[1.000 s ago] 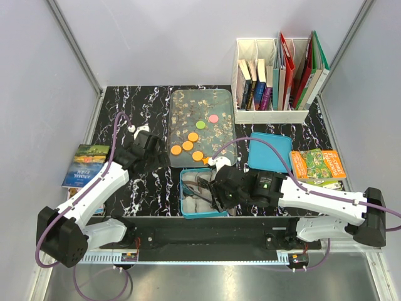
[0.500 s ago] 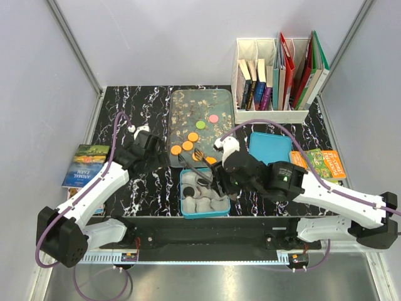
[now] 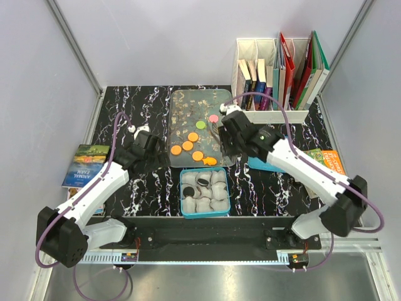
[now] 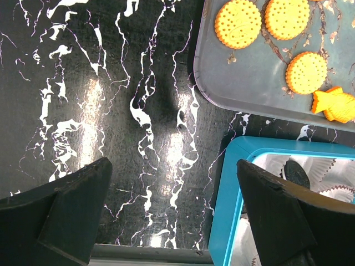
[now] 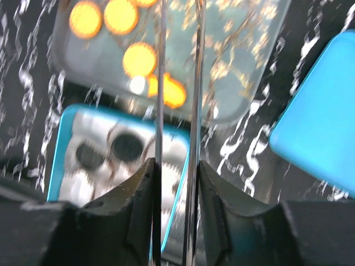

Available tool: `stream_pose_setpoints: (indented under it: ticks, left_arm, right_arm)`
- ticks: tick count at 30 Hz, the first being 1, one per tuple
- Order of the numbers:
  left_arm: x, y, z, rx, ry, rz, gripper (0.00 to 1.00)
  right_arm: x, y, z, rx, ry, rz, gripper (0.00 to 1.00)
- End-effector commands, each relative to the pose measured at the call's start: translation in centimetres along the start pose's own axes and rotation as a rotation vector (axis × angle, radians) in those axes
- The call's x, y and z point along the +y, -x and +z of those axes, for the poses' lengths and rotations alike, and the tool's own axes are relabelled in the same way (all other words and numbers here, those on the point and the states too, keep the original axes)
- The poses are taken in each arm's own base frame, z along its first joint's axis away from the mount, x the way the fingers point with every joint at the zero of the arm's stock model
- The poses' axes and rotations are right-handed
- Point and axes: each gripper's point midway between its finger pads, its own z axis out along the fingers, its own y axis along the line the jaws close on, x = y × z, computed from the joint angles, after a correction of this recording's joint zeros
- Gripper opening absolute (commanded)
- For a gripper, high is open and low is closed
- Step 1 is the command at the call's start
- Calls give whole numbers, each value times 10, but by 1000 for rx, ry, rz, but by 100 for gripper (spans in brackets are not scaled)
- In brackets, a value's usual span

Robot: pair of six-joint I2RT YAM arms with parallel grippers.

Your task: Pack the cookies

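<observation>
Orange cookies [image 3: 187,145] lie on the grey patterned tray [image 3: 188,103], with a green one [image 3: 201,124] and a pink one [image 3: 213,118]. They also show in the left wrist view [image 4: 237,23]. Black cookies [image 3: 204,182] sit in paper cups inside the teal box [image 3: 184,195]. My right gripper [image 3: 224,133] hovers over the tray's right side, shut on metal tongs [image 5: 161,83]; the tongs' tips are by the pink cookie. My left gripper [image 4: 173,166] is open and empty over bare table left of the box [image 4: 222,194].
The teal lid [image 3: 269,152] lies right of the tray, partly under my right arm. A white file holder with books [image 3: 276,75] stands at the back right. A booklet [image 3: 86,164] lies at the left edge, more booklets at the right.
My right gripper with the tongs has moved from over the teal box up and away to over the tray's right side. The left arm has not moved.
</observation>
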Motion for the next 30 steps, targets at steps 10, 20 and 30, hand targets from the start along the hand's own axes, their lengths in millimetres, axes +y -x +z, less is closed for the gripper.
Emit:
stream_pose_setpoints:
  ticks: [10, 20, 30]
  left_arm:
    - [-12, 4, -5, -1, -58, 4, 99]
    - [-11, 1, -2, 13, -51, 11, 99]
    - [-11, 1, 0, 17, -44, 9, 99]
  right_arm:
    - [-27, 86, 82, -69, 12, 70, 36]
    - [-10, 83, 118, -26, 84, 86, 45]
    - [-2, 76, 126, -7, 126, 92, 50]
